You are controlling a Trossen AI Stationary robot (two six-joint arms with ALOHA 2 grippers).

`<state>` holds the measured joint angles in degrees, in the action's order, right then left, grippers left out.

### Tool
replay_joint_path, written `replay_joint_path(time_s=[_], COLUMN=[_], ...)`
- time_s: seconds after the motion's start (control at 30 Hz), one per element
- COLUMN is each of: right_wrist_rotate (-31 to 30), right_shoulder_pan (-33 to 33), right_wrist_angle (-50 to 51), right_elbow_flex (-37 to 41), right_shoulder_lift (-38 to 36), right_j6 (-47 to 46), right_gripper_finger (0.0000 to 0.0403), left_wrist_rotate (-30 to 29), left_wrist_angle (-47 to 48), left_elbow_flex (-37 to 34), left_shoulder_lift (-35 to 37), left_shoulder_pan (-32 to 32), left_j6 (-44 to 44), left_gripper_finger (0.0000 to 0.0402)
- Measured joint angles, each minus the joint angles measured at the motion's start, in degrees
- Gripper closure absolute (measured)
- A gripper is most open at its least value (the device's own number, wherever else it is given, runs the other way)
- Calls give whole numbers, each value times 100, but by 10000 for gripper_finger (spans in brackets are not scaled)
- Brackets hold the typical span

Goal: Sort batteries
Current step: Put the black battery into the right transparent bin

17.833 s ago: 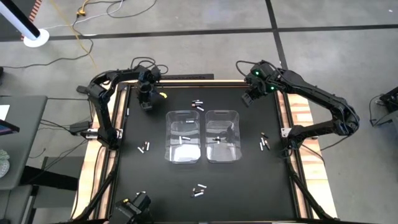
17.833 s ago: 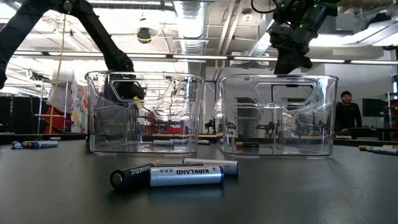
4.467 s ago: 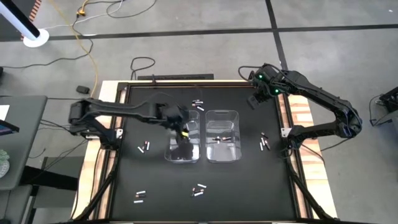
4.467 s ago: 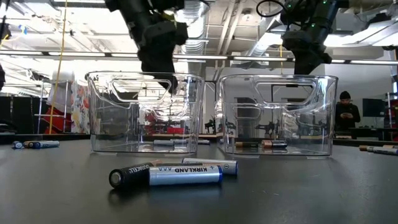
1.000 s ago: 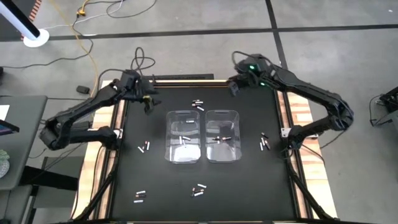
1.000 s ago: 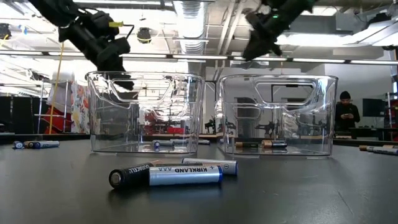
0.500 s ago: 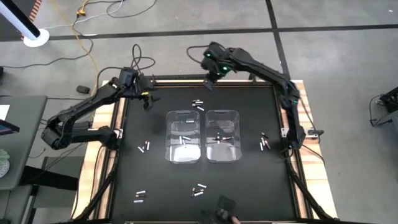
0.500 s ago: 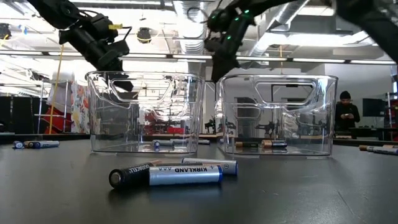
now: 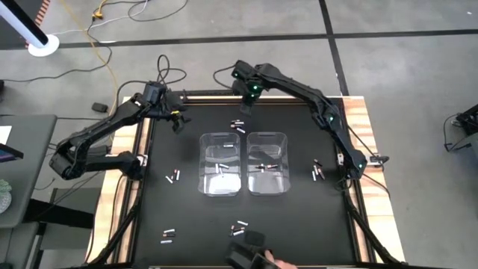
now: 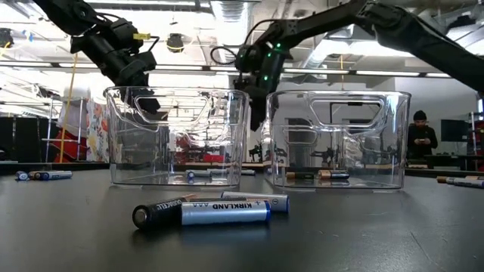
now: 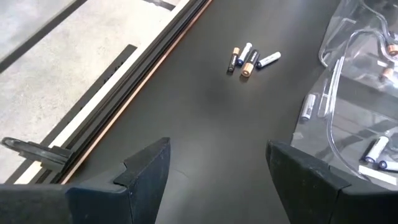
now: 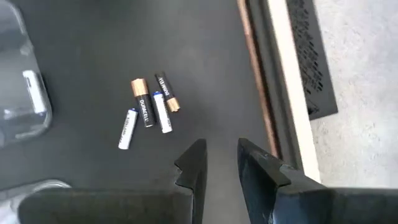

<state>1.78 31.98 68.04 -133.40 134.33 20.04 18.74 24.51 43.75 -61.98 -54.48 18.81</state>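
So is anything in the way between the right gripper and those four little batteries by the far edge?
Nothing visible is. The right gripper hangs above bare black mat, and the four batteries lie just ahead of it in the open.

We see a black bench point(image 9: 187, 217) with a wooden rim. Two clear plastic bins stand side by side at its middle, the left bin point(image 9: 220, 164) and the right bin point(image 9: 267, 163), nearly touching. Small batteries lie straight on the black surface in loose clusters: one cluster point(image 9: 238, 125) at the far side, just beyond the bins; one point(image 9: 173, 176) to the left of the left bin; one point(image 9: 317, 170) to the right of the right bin; one point(image 9: 239, 227) at the near side, in front of the bins; and one point(image 9: 167, 235) at the near left.
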Motion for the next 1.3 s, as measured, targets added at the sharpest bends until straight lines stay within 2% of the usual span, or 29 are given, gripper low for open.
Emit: replay_joint_path(time_s=[0.2,0.43,0.57,0.7,0.87,0.97,1.13,1.3], right_wrist_rotate=[109,186,962,1745,1783,1786,1801,1793], right_shoulder_pan=[-49,35,262,498,651,650,804,1050], right_wrist_angle=[41,129,471,726,837,832,986,1133], right_elbow_flex=[2,0,-4,0,0,0,0,0], right_shoulder_lift=[207,53,-92,-93,-99,-99,-100,-233], right_j6=[89,-219,-527,-763,-713,-590,-451,-371], right_gripper_finger=[296,296,296,296,296,296,296,296], left_wrist_rotate=[1,0,-35,-599,-745,-756,-768,-749], left_wrist_angle=[-2,-9,-187,-377,-579,-779,-777,-672], left_elbow_flex=[0,0,2,4,68,191,774,1591], left_shoulder_lift=[0,0,0,0,0,-32,-621,-1657], left_shoulder_pan=[0,0,23,103,196,283,400,580], left_j6=[-180,-1048,-1142,-1070,-891,-1078,-1634,-1527], left_gripper_finger=[143,143,143,143,143,143,143,143])
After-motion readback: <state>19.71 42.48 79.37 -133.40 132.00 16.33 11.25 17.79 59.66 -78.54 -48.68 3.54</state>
